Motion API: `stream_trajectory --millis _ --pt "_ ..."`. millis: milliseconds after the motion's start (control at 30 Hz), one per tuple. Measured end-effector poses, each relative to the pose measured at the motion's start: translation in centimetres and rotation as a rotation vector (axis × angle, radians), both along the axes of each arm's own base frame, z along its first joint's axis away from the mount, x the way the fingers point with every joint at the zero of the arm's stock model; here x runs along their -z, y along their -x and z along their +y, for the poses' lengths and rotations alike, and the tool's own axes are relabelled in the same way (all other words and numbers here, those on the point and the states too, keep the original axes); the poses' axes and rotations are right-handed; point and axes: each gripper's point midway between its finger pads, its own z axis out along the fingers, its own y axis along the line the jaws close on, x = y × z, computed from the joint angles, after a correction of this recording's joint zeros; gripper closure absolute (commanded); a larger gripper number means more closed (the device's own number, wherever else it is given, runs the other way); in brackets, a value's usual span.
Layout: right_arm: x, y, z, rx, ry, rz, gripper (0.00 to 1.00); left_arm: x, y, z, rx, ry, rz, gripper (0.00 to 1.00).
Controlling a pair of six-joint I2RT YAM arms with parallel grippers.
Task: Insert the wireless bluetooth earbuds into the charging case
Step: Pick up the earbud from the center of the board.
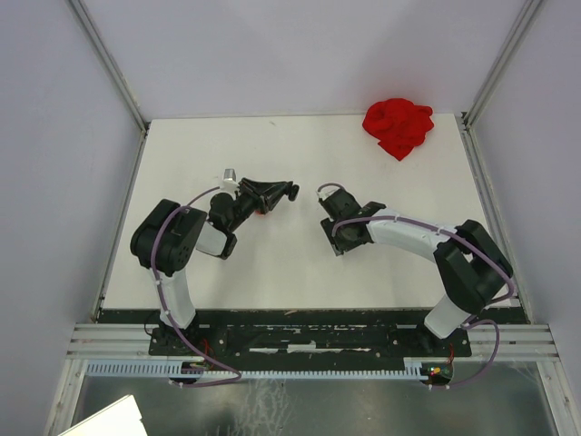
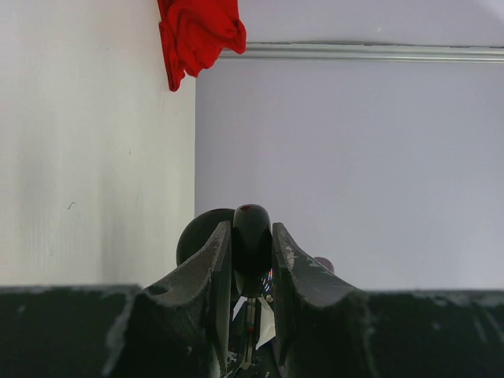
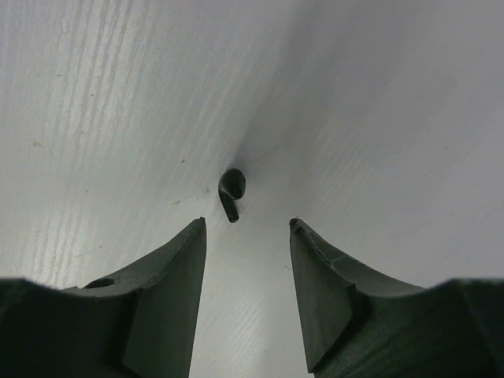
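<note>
A black, rounded charging case (image 2: 252,236) is pinched between the fingers of my left gripper (image 2: 250,227), which is shut on it. A round black part (image 2: 198,232) shows just behind the left finger. In the top view the left gripper (image 1: 283,192) holds the case above the middle of the table. One small black comma-shaped earbud (image 3: 231,191) lies on the white table, just ahead of my right gripper (image 3: 246,224), slightly toward its left finger. That gripper is open and empty. From above, the right gripper (image 1: 327,195) hangs low over the table, pointing nearly straight down.
A crumpled red cloth (image 1: 398,125) lies at the far right corner of the table, also seen from the left wrist as a red cloth (image 2: 201,35). Grey walls and metal frame rails (image 1: 109,64) enclose the white table (image 1: 272,263).
</note>
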Motion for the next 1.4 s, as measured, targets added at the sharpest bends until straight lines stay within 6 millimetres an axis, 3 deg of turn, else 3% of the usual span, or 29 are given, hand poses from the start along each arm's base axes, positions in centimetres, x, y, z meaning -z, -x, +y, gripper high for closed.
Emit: stream_trajectory --millis 433,1400 --pt "2.2 0.3 0.4 -0.011 0.011 0.052 0.55 0.4 -0.1 0.2 -0.003 0.006 0.013 0.97" --pt "2.2 -1.0 1.6 -0.024 0.002 0.047 0.67 0.1 -0.2 0.3 -0.008 0.011 0.001 0.97"
